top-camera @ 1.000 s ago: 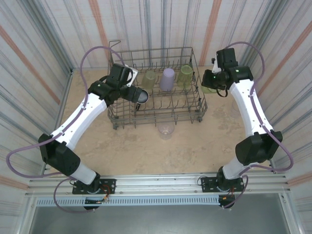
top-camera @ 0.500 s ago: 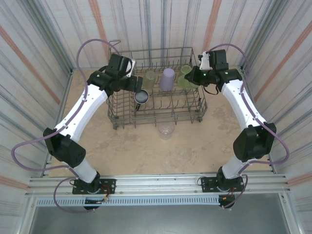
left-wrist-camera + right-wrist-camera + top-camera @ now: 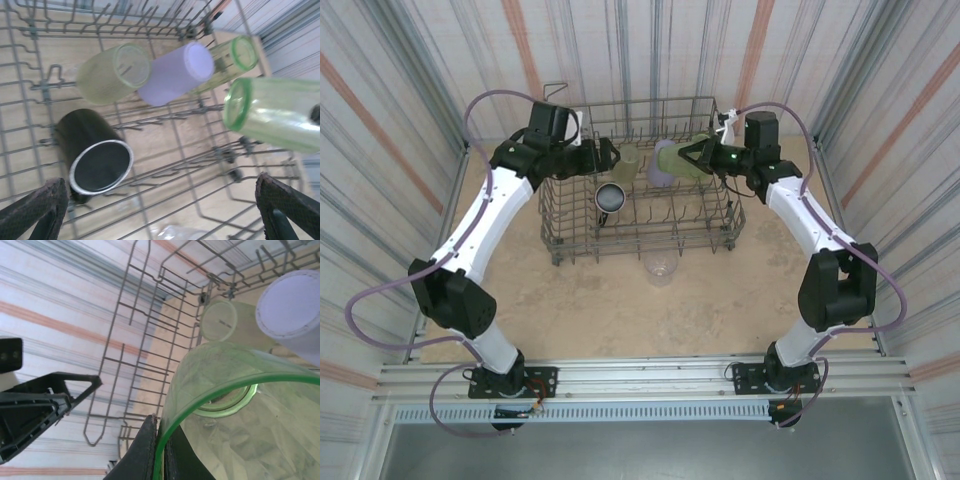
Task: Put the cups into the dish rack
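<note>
Clear cup [image 3: 660, 268] on table, just beside dish rack [image 3: 620, 236] near edge, not yet loaded; dark cup [image 3: 95, 157] tilted among tines, near-left part of rack, mouth up; left gripper [image 3: 160, 207] jaws wide apart, empty, above it; right gripper [image 3: 161, 450] pinched on rim of yellow-green cup [image 3: 225, 405], held sideways over rack's far-right part, near lavender cup [image 3: 175, 72]; likely best: tip mouth down, lower onto free tines clear of lavender cup, release once seated.

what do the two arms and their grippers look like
Both the left arm and right arm have white tubular links, black joints and looping lavender cables. The left gripper and right gripper are black; the left's fingers have dark, rough-textured pads.
</note>
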